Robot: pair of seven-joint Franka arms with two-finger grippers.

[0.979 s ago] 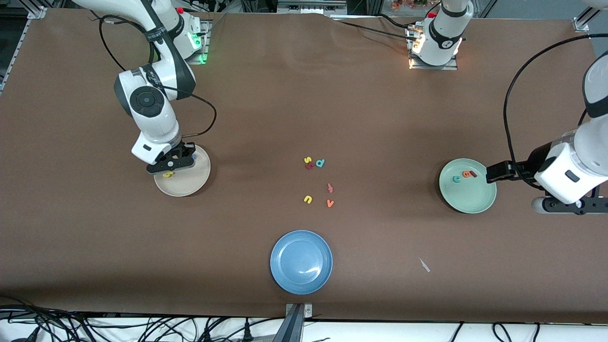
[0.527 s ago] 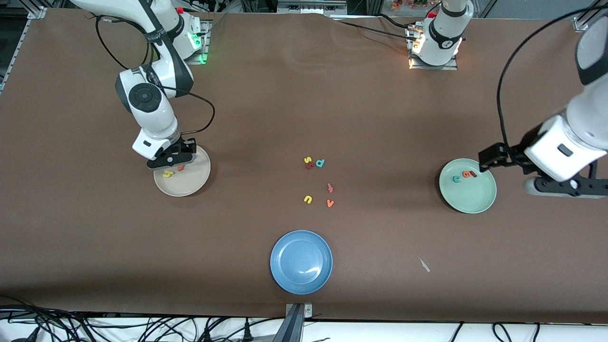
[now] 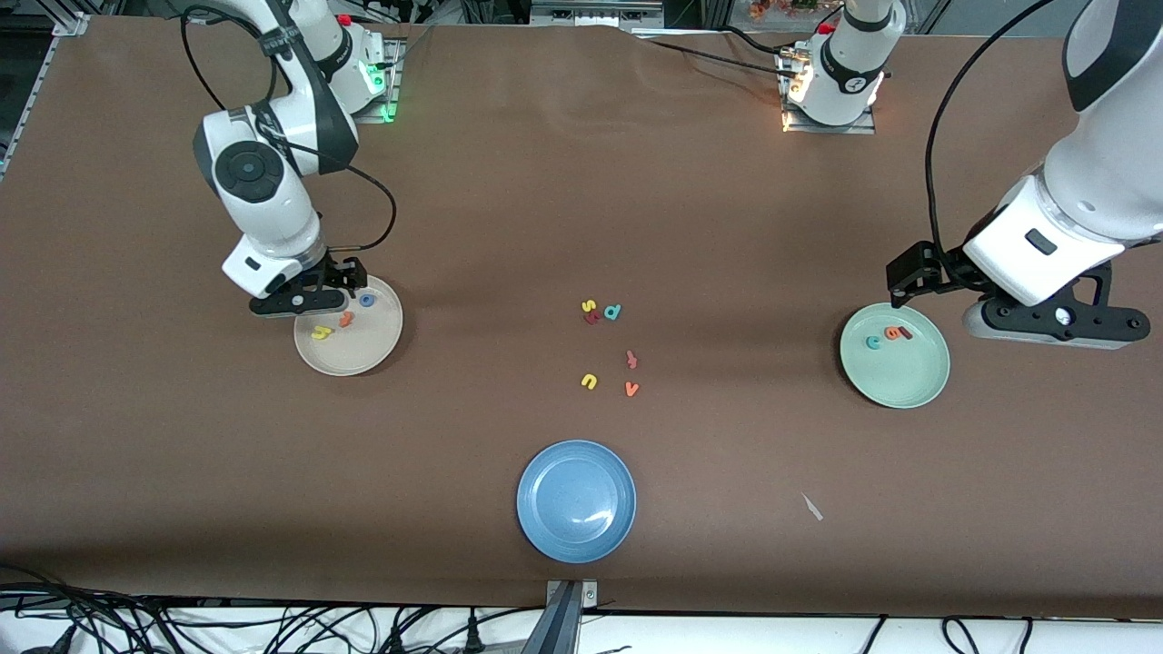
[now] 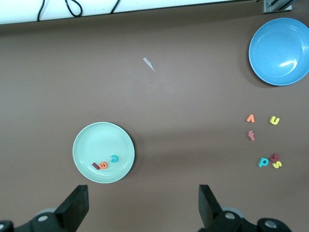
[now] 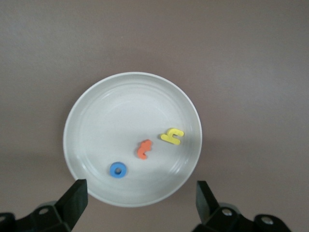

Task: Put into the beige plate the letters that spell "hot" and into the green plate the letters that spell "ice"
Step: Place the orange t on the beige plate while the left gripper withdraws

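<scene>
The beige plate (image 3: pixel 359 356) holds the yellow h (image 3: pixel 322 333), the orange t (image 3: pixel 346 319) and the blue o (image 3: pixel 366 300). My right gripper (image 3: pixel 300 300) hangs open and empty over the plate's edge nearest the bases. The right wrist view shows the plate (image 5: pixel 96 101) with the o (image 5: pixel 118 169), t (image 5: pixel 143 149) and h (image 5: pixel 173 136) ahead of that gripper (image 5: pixel 140 195). In the green plate (image 3: pixel 899 377) lie the teal c (image 3: pixel 873 342), orange e (image 3: pixel 892 333) and dark red i (image 3: pixel 904 332). My left gripper (image 3: pixel 1054 320) is open and empty, raised beside it.
Loose letters lie mid-table: yellow s (image 3: pixel 589 306), teal d (image 3: pixel 612 312), a reddish one (image 3: pixel 631 359), yellow u (image 3: pixel 589 381), orange v (image 3: pixel 631 389). A blue plate (image 3: pixel 576 500) sits nearest the front camera. A white scrap (image 3: pixel 811 507) lies beside it.
My right gripper opened and lifted off toward the bases, leaving the blue o in the beige plate. My left arm rose and drew back from beside the green plate.
</scene>
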